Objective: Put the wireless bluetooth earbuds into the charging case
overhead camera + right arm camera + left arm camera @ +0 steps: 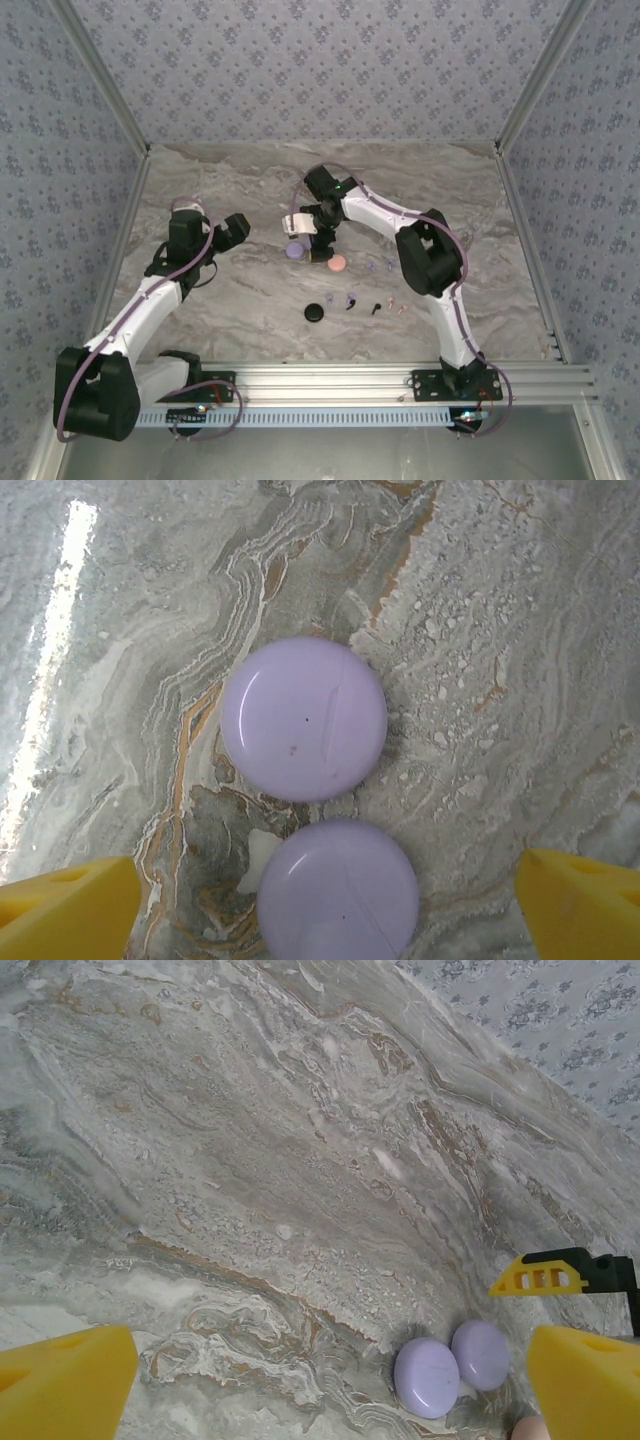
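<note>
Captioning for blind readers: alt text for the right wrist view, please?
A lilac round disc lies just above a second lilac disc in frame, on a marbled table. The open right gripper shows as yellow fingertips in the bottom corners.

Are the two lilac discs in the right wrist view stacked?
No, one lilac disc lies flat beside the second lilac disc on the marble table.
</note>
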